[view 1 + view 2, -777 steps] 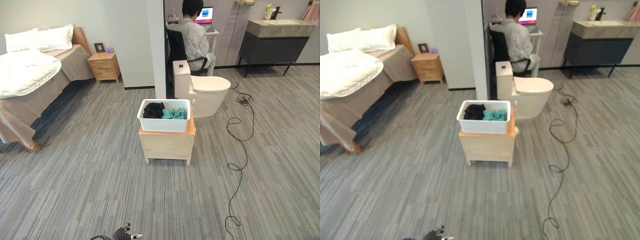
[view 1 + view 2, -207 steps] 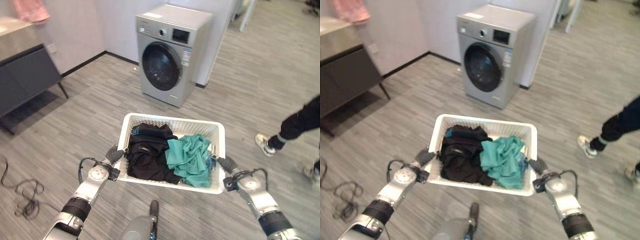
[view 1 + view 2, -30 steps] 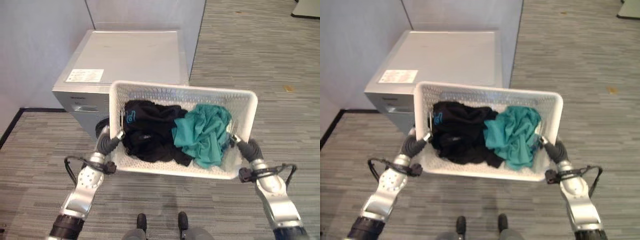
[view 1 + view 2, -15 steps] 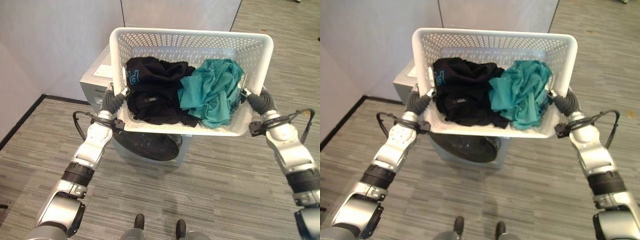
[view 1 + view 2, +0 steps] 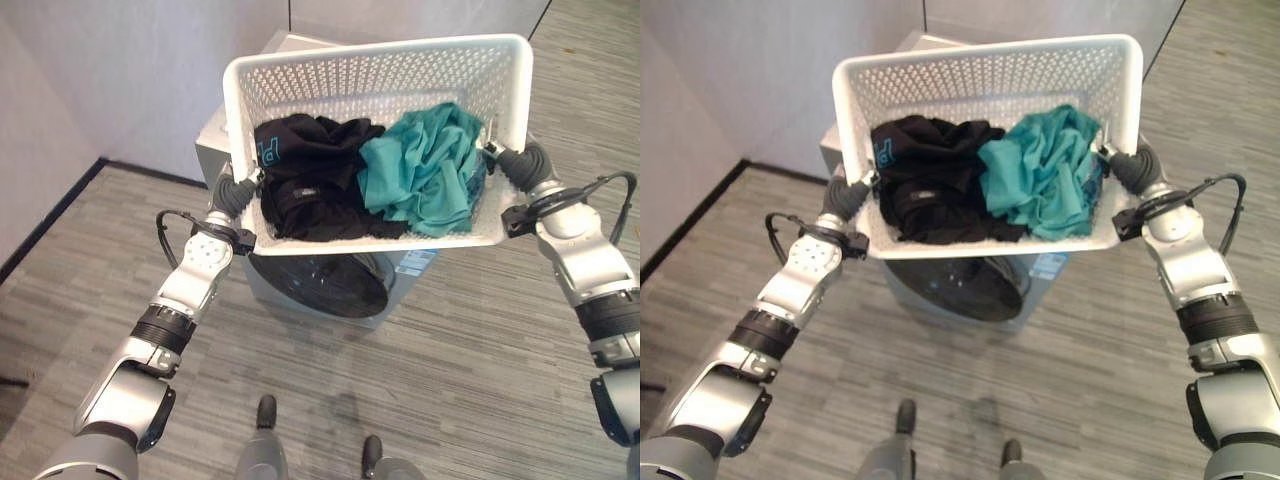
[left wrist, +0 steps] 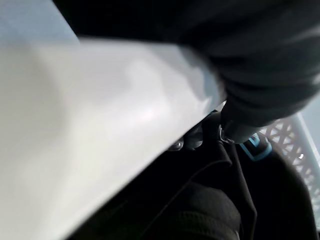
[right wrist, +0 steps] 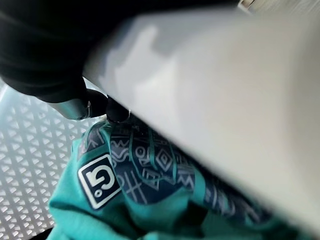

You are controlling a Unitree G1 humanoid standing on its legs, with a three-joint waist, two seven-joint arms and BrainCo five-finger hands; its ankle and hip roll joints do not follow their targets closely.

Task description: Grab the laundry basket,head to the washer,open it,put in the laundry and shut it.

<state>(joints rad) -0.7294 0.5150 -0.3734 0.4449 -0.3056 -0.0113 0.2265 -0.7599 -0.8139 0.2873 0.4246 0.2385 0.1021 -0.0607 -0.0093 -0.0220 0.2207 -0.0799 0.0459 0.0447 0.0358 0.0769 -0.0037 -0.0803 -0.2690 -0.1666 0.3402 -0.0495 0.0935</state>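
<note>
Your left hand (image 5: pixel 232 193) is clamped on the left rim of the white laundry basket (image 5: pixel 350 72), its dark cover against the side wall and its fingers hooked over the edge, as your left wrist view shows. The basket is held up in the air between both hands, directly above the grey washer (image 5: pixel 330 285), whose dark round door (image 5: pixel 318 281) shows closed just below the basket's near edge. Inside the basket, a black garment (image 5: pixel 310 185) lies in the left half and a teal garment (image 5: pixel 425 170) lies in the right half, the two touching in the middle. Your right hand (image 5: pixel 520 165) is clamped on the right rim in the same way, with the teal cloth just beside its fingers in your right wrist view. The washer stands on the grey striped floor (image 5: pixel 90 270) against a pale wall (image 5: pixel 120 70).
</note>
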